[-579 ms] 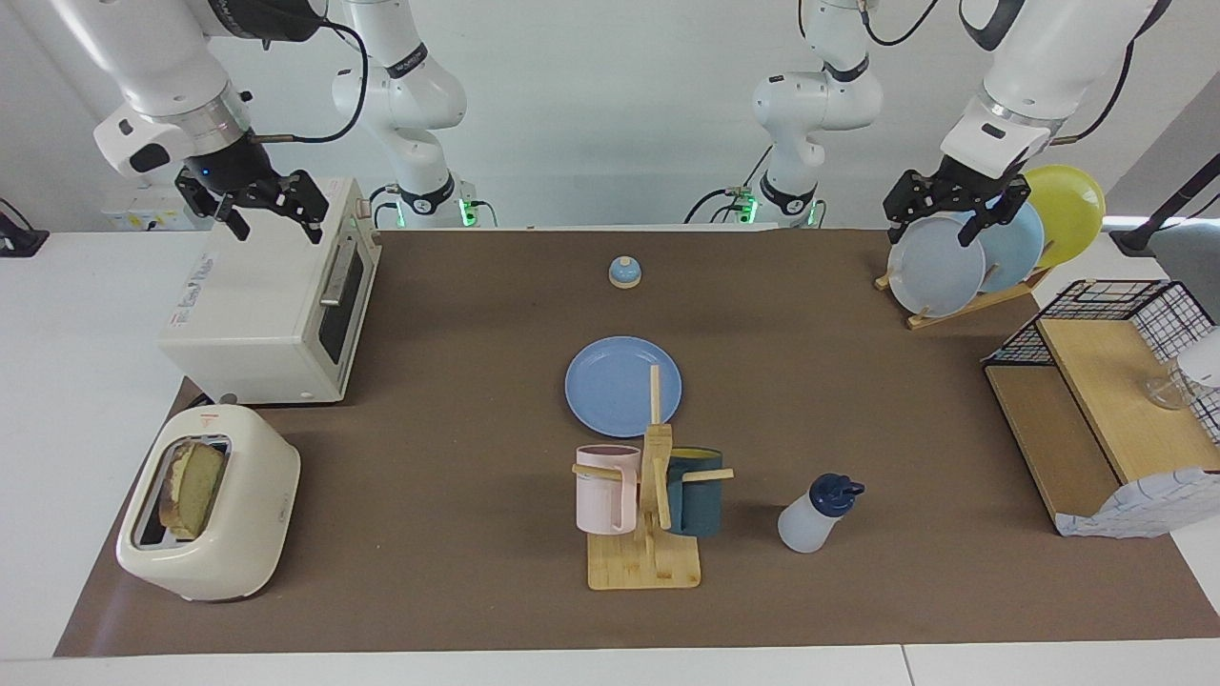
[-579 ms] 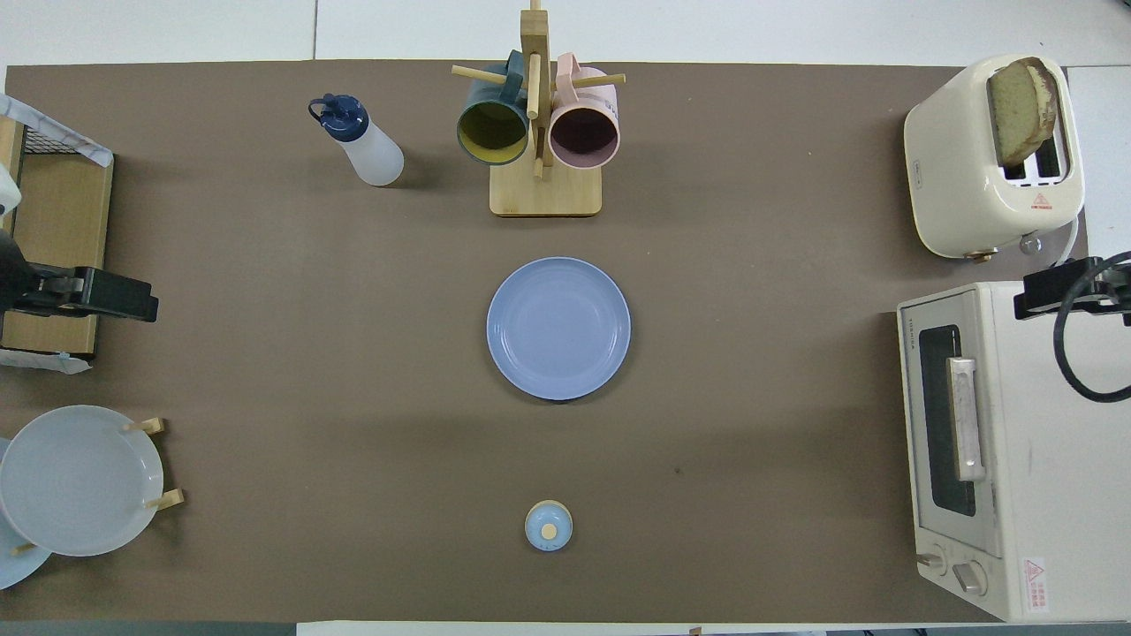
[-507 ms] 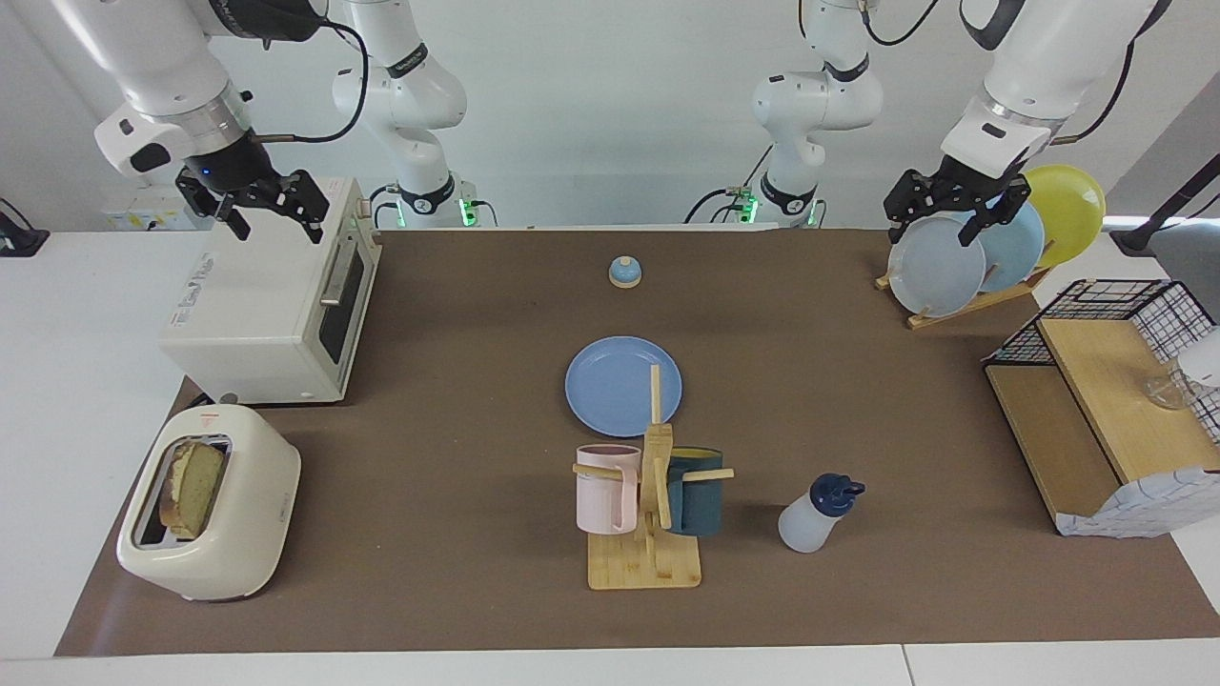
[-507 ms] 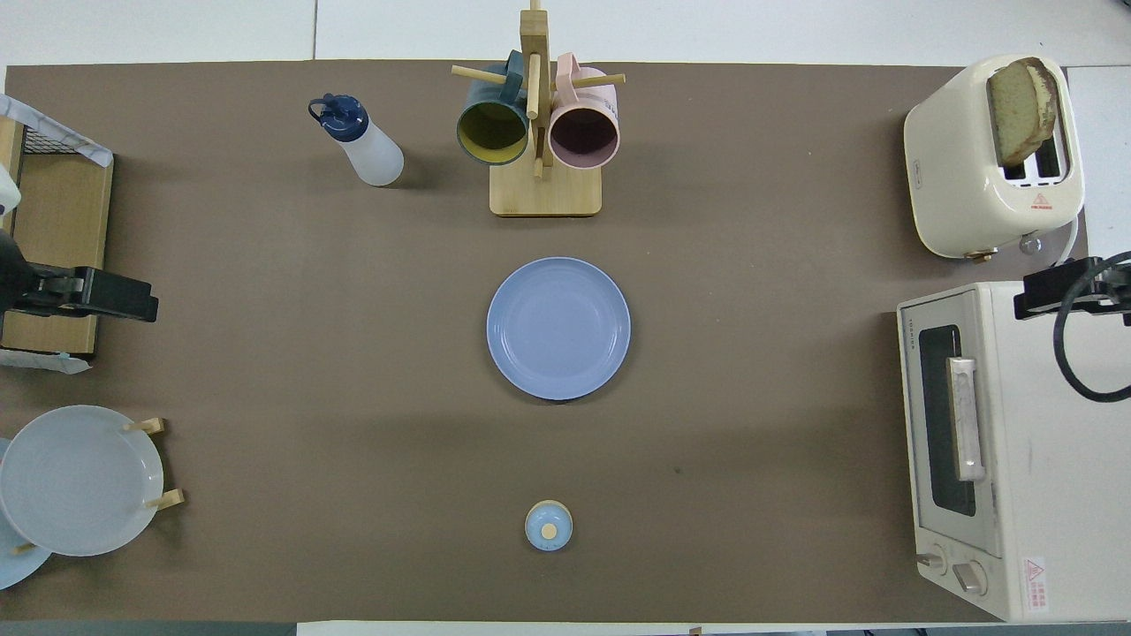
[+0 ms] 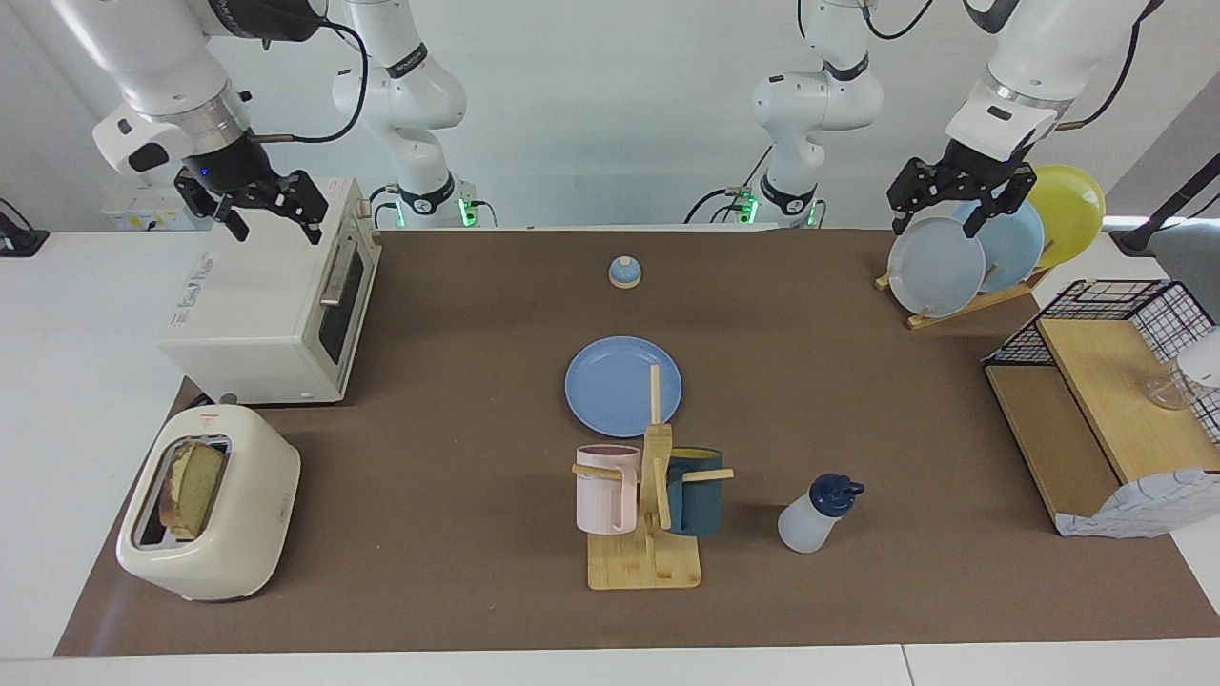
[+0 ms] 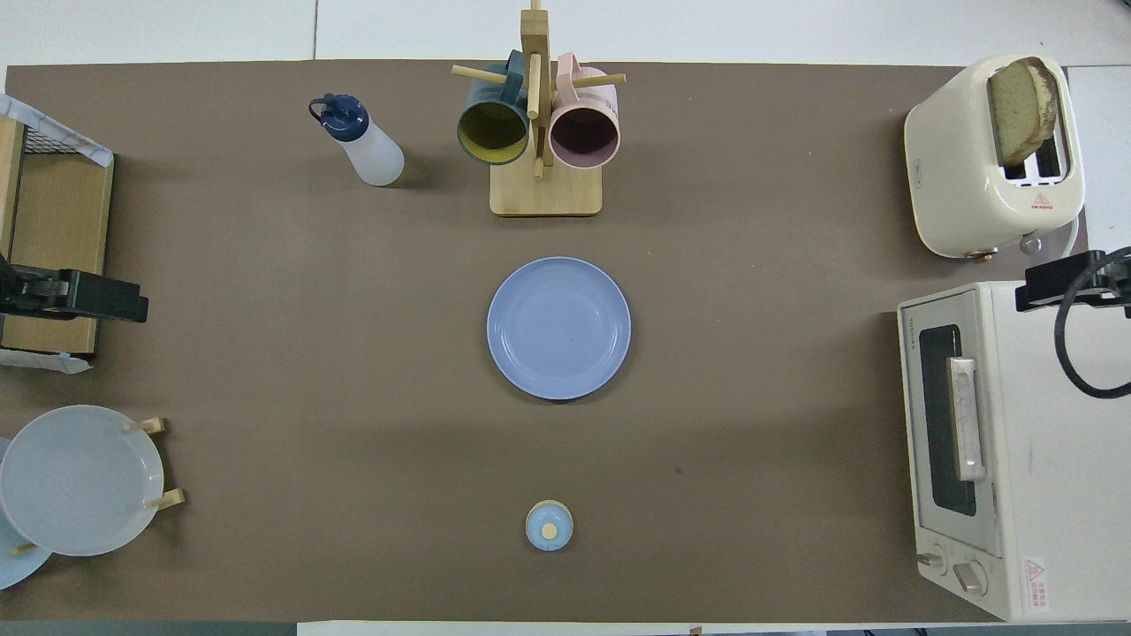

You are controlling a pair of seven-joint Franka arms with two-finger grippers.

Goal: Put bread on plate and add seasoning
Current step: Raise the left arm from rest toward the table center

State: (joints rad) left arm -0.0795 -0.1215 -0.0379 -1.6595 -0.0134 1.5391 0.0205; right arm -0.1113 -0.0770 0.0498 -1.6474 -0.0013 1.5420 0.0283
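- Brown table (image 5: 457,381) mat against a white wall.
- Right gripper (image 5: 272,205), upper left of the facing view, hangs open and empty over the oven (image 5: 257,305).
- Left gripper (image 5: 956,191), upper right, open and empty over the table's edge by the wooden shelf.
- Bread (image 5: 193,488) stands in the toaster (image 5: 248,534), lower left; plate (image 5: 610,381) centre; seasoning (image 5: 815,514) lower right.
- No step begun; probably the right gripper must reach and pinch the bread.

White, rounded arm shells with black joint rings and silver wrist bands, black two-finger grippers, looping black cables, green lights glowing at both bases

Left gripper (image 5: 961,199) raised at the left arm's end, jaws spread wide, empty, right gripper (image 5: 255,205) likewise raised, spread, empty
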